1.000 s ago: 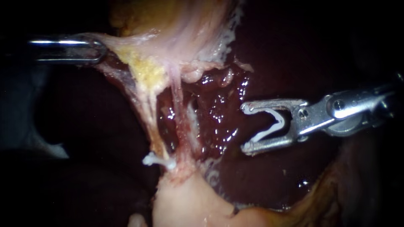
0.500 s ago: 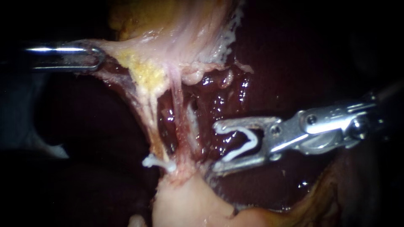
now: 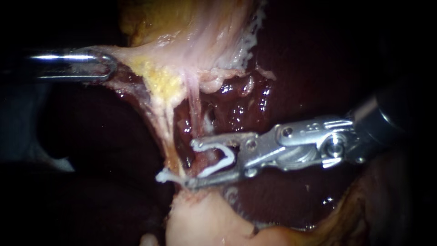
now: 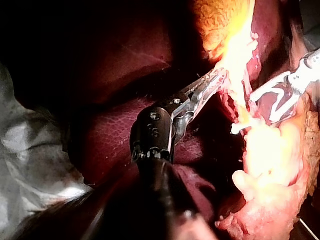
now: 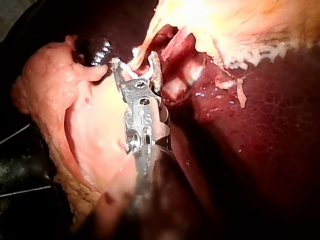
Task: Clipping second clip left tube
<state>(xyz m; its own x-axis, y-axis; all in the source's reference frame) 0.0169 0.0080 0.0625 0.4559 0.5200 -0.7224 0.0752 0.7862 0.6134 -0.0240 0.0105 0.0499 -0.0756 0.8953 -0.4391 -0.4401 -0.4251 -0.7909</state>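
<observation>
My left instrument (image 3: 102, 64) comes in at upper left, jaws shut on the edge of pale tissue (image 3: 182, 50), holding it stretched. A thin pink tube (image 3: 193, 107) runs down from that tissue. My right instrument (image 3: 191, 164) holds an open white clip (image 3: 223, 159) between wide-standing jaws, and the tube's lower part lies behind them. Another white clip (image 3: 166, 175) sits closed on the strands just left of the lower jaw. The left wrist view shows the left instrument (image 4: 210, 85) on the tissue. The right wrist view shows the right instrument (image 5: 135, 60) at the tube.
Dark red liver (image 3: 255, 100) lies behind the tube. Yellow fat (image 3: 159, 79) sits on a strand left of the tube. A pale lump of tissue (image 3: 200, 218) lies below the clips. In the left wrist view grey drape (image 4: 30, 150) lies beside the shaft.
My right instrument has moved left and slightly down with the open clip, from clear of the tube to in front of the tube's lower part. The left instrument holds steady.
</observation>
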